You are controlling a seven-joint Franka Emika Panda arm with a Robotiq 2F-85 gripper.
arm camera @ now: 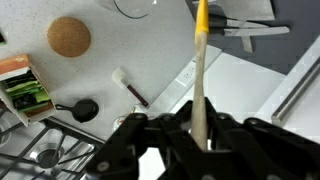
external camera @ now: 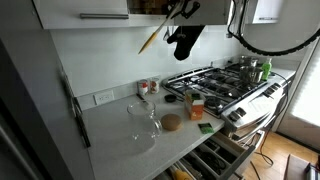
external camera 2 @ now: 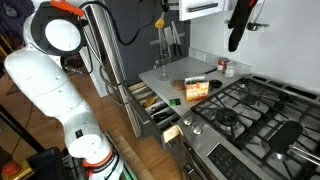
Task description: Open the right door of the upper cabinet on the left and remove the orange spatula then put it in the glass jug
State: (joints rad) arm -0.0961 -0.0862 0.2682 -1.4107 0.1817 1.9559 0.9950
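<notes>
My gripper (arm camera: 200, 125) is shut on the pale-orange spatula (arm camera: 200, 60), which sticks out past the fingers. In an exterior view the gripper (external camera: 178, 14) is high up in front of the upper cabinet (external camera: 148, 6), whose brownish interior shows, and the spatula (external camera: 150, 38) slants down to the left. The spatula also shows in the other view (external camera 2: 158, 21). The glass jug (external camera: 143, 117) stands on the counter well below; its rim shows at the top of the wrist view (arm camera: 135, 6). A white panel with a steel bar (arm camera: 295, 85) is at the wrist view's right; I cannot tell which door it is.
The shut door with its bar handle (external camera: 105, 15) is left of the gripper. A cork coaster (external camera: 171, 122), a box (external camera: 196, 106) and small jars (external camera: 148, 88) are on the counter. The gas stove (external camera: 225, 85) holds a pot (external camera: 252, 68). Drawers (external camera: 215, 155) stand open below.
</notes>
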